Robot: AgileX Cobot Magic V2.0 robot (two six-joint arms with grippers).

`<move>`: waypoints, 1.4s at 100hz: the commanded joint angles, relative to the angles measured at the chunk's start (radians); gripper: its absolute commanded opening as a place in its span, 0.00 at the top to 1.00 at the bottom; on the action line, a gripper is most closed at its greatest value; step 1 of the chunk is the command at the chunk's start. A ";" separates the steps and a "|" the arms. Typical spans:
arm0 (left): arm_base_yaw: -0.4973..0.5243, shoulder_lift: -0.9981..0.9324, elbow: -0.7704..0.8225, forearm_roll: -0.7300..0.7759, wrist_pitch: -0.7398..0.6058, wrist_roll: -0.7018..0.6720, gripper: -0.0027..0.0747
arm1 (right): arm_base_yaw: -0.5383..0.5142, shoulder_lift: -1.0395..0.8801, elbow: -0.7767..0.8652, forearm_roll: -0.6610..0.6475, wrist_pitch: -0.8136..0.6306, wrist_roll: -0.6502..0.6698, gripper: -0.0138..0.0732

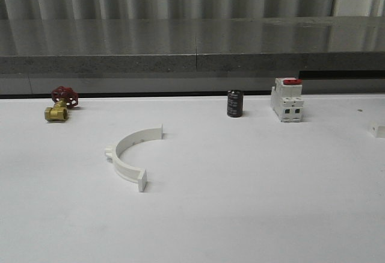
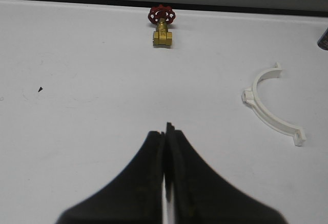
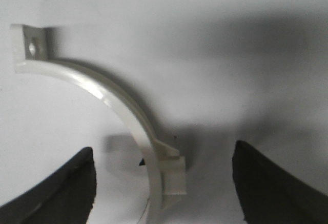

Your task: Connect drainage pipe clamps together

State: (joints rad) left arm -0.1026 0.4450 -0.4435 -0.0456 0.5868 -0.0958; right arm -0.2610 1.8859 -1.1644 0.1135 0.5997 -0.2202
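Front view: one drainage pipe clamp half (image 1: 127, 152) is seen lying flat on the white worktop (image 1: 252, 203), left of centre, open side facing right, side lug on its left. A brass valve with red handwheel (image 1: 61, 104) is seen far left at the back, a black capacitor (image 1: 234, 103) and a white breaker with red switch (image 1: 287, 100) at the back right. A small white piece (image 1: 378, 129) is cut by the right edge; what it is cannot be told. Left wrist view: the left end effector (image 2: 166, 155) is clenched, fingers pressed together with nothing held, hovering over bare worktop; the same clamp half (image 2: 270, 104) is seen well apart from it, the valve (image 2: 162, 26) beyond. Right wrist view: the right end effector (image 3: 164, 183) is released, jaws spread wide, with the second clamp half (image 3: 110, 98) lying between them on the worktop, its lug (image 3: 171, 170) nearest the fingers and a holed end tab (image 3: 31, 47) at the far end. Step judged: pickup of this half. The grip is best taken across the band at or near the lug, jaws squared to the arc so it is not twisted or flicked away on closing; the end tabs should be left free for mating. No brand, label or writing can be read in any view.
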 commanded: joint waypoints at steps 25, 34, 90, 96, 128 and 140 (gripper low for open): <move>0.003 0.004 -0.028 -0.005 -0.072 0.000 0.99 | -0.005 -0.044 -0.026 0.005 -0.013 -0.016 0.35; 0.003 0.004 -0.028 -0.005 -0.072 0.000 0.99 | -0.005 -0.044 -0.026 0.006 -0.005 -0.016 0.35; 0.003 0.004 -0.028 -0.005 -0.072 0.000 0.99 | -0.005 -0.044 -0.026 0.008 0.044 -0.016 0.70; 0.003 0.004 -0.028 -0.005 -0.072 0.000 0.99 | -0.005 -0.044 -0.026 0.008 0.041 -0.016 0.70; 0.003 0.004 -0.028 -0.005 -0.072 0.000 0.99 | 0.009 -0.055 -0.036 0.014 0.040 -0.007 0.70; 0.003 0.004 -0.028 -0.005 -0.072 0.000 0.99 | 0.048 -0.088 -0.060 0.014 0.071 0.051 0.68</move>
State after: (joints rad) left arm -0.1026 0.4450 -0.4435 -0.0456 0.5868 -0.0958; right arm -0.2393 1.8796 -1.1816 0.1135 0.6618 -0.2033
